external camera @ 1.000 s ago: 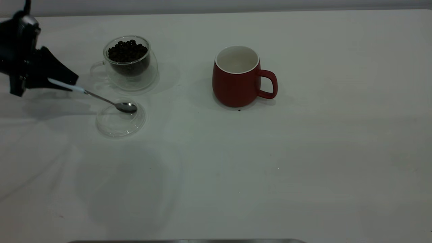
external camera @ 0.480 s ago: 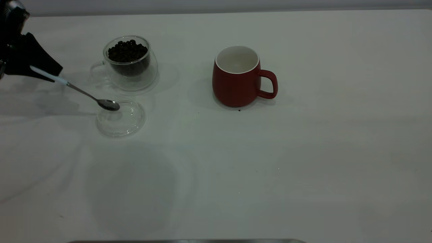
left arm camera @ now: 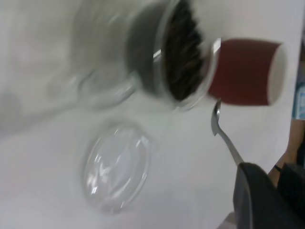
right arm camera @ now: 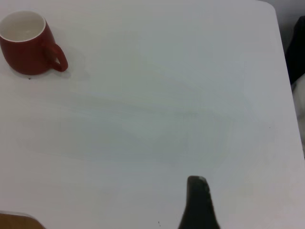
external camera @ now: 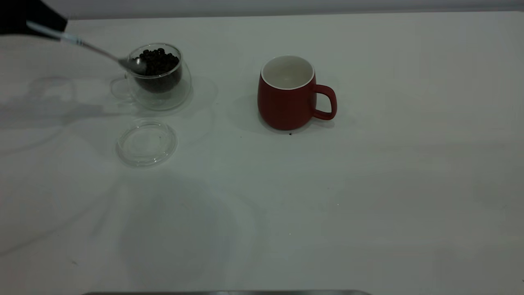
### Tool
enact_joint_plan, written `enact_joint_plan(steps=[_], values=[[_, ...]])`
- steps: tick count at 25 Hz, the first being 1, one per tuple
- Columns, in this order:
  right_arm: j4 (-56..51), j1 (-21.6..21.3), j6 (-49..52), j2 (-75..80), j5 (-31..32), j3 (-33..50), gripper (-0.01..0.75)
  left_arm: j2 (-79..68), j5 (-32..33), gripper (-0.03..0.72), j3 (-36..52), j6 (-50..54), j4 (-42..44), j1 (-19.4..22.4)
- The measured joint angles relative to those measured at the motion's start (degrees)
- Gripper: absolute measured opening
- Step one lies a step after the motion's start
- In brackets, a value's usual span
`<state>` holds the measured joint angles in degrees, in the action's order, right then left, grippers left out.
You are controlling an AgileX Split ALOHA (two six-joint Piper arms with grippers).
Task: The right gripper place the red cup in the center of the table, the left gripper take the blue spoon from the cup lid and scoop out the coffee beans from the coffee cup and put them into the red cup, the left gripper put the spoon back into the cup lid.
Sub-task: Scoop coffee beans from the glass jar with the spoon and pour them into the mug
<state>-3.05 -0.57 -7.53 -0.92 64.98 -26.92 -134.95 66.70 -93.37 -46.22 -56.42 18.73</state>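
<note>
The left gripper (external camera: 30,18) sat at the far left corner of the exterior view, clamped on the pale handle of the blue spoon (external camera: 88,47), and the coming scoop turned on how that spoon lay: its long axis ran from the gripper down and toward the centre of the table (external camera: 327,213), with the metal bowl at the near-left rim of the coffee cup (external camera: 157,76). From the exterior view the bowl looked to be touching the top of the coffee beans (external camera: 157,61), though the left wrist view showed it just beside the rim, so whether it had dipped in could not be told. The coffee cup was heaped with beans to about its brim. The cup lid (external camera: 146,142) lay flat and bare on the table just in front of the coffee cup, apart from it. The red cup (external camera: 288,96) stood upright near the table's centre, well to the right of the coffee cup, handle pointing right, its white inside showing no beans. The right gripper (right arm camera: 199,205) hung above bare table far from the red cup; whether its fingers were open could not be told.
</note>
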Motion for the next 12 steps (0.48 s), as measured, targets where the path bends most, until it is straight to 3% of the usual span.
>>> enact_joint_plan(steps=[9, 12], values=[[0.0, 0.0, 0.0, 0.0, 0.0, 0.0, 0.588, 0.1, -0.1, 0.116, 0.0, -16.2, -2.2, -0.9], [0.0, 0.0, 0.0, 0.0, 0.0, 0.0, 0.588, 0.1, -3.1, 0.116, 0.0, -19.5, -2.3, -2.4]])
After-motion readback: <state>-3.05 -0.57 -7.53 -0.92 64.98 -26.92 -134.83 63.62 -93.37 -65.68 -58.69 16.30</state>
